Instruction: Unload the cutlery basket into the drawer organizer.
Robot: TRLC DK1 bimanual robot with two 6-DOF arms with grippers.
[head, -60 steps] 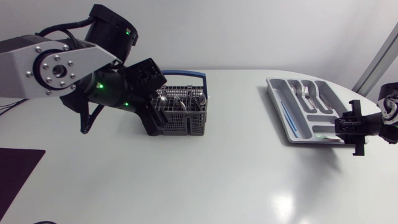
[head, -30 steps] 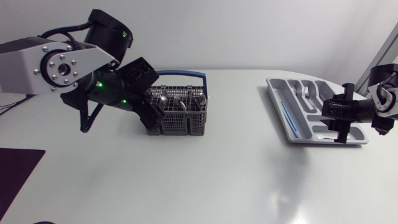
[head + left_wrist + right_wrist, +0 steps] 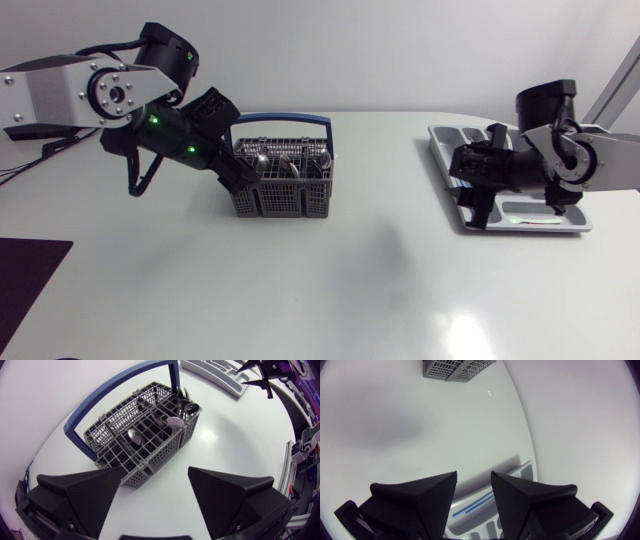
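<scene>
Right arm's the big mover: over the last second it came in from the organizer's right end, and your right tool (image 3: 468, 190) now hangs over the basket-side end of the drawer organizer (image 3: 560, 222). Left arm shifted and came down a little, so your left tool (image 3: 238, 174) sits just off the left end of the cutlery basket (image 3: 290, 202).

Left wrist view: the left tool (image 3: 156, 477) is released, fingers spread wide with nothing in them. The near corner of the basket (image 3: 165, 457) is just ahead of it, in front of the left finger. Can't tell if that finger touches the mesh.

Basket's upright on the worktop, left of the middle, blue handle (image 3: 285, 120) standing up over the far side. It's not unloaded: there are spoons (image 3: 175, 421) standing bowl-up in its compartments, a couple more bunched at the end farthest from the tool.

Right tool (image 3: 468, 190) is also released, but the gap is narrow and nothing's pinched in it. From the right wrist view you look down past the fingers (image 3: 420, 495) at the organizer (image 3: 520, 472) rim, with a thin blue piece (image 3: 476, 505) lying in one long compartment. Too small to say what it is. The basket (image 3: 457, 367) shows well apart across the worktop.
</scene>
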